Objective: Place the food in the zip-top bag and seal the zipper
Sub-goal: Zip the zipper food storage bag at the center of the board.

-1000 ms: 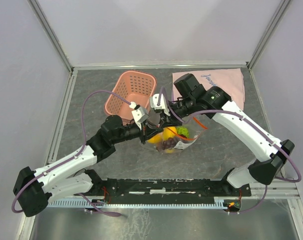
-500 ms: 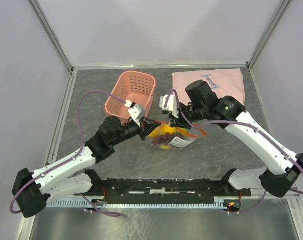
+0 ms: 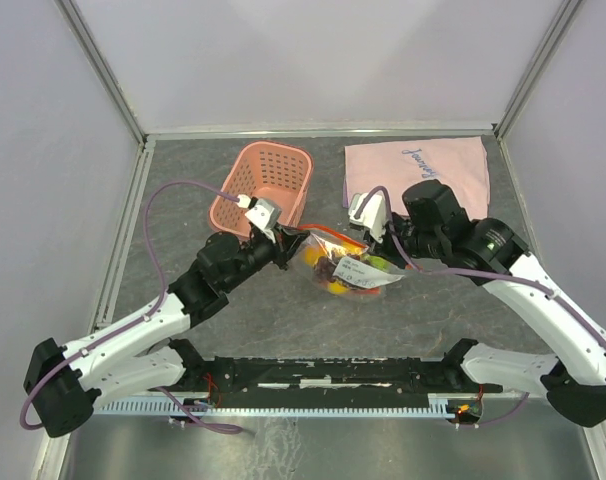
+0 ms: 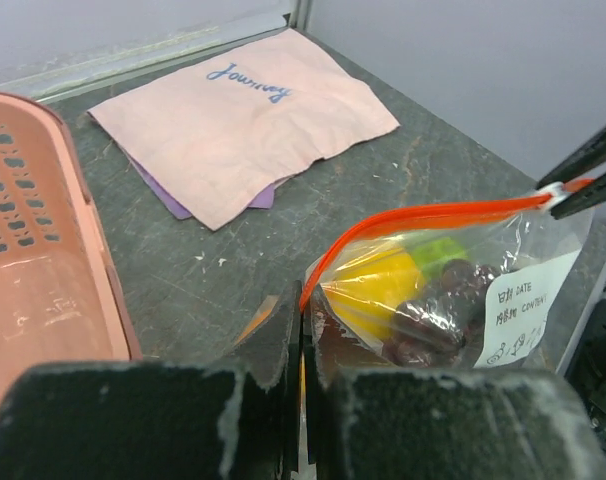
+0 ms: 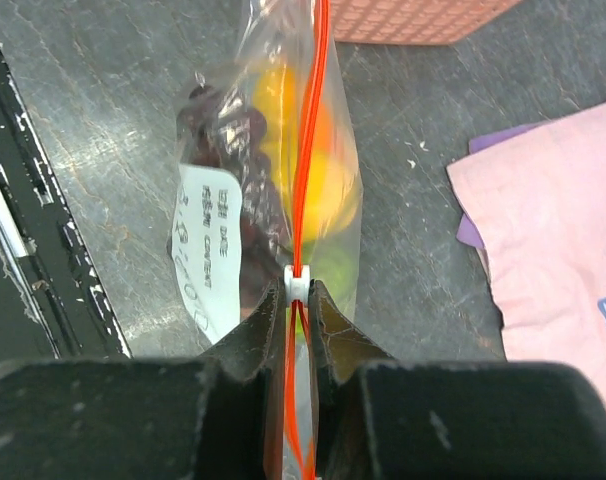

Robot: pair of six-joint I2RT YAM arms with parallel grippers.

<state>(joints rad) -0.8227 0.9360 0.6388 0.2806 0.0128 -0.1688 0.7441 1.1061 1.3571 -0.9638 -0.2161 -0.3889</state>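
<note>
Zip-top bag (image 3: pixel 355 270): just right of the pink basket (image 3: pixel 283 152), food (image 4: pixel 383 285) inside.
Left end effector (image 4: pixel 303 322): clamped on the bag's basket-side corner.
Right end effector (image 5: pixel 298 300): pinching the zipper (image 5: pixel 311 100) at its white end, had slid away from the basket; seal likely nearly done.

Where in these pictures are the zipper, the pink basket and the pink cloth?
zipper (image 5: pixel 309 150), right wrist view, middle of the red strip.
pink basket (image 3: pixel 278 148), top external view, far rim.
pink cloth (image 4: pixel 248 130), left wrist view, top, left of centre.
</note>
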